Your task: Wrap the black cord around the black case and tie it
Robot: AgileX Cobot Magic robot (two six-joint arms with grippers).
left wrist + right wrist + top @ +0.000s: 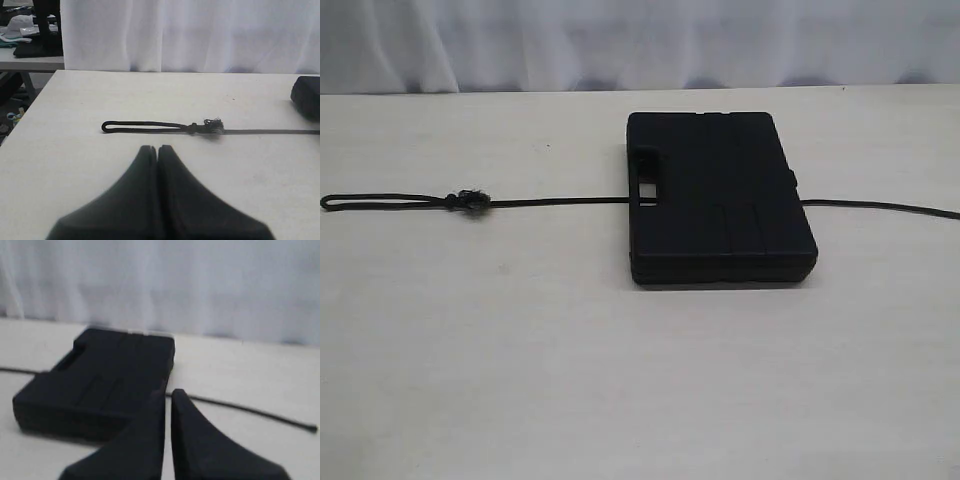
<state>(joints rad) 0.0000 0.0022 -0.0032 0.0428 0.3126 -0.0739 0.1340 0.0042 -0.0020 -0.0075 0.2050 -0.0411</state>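
The black case (720,200) lies flat on the pale table, its handle slot on the left long edge. The black cord (560,201) runs under it in a straight line. Its looped end with the fuzzy knot (468,201) lies far left, and its plain end runs off to the right (890,207). Neither gripper shows in the exterior view. In the left wrist view my left gripper (158,148) is shut and empty, short of the cord's loop (145,126). In the right wrist view my right gripper (168,392) is shut and empty, near the case (100,375) and the cord's plain end (250,410).
The pale table (620,380) stretches wide in front of the case. A white curtain (640,40) hangs behind its far edge. Past the table's left edge, the left wrist view shows another bench with clutter (25,35).
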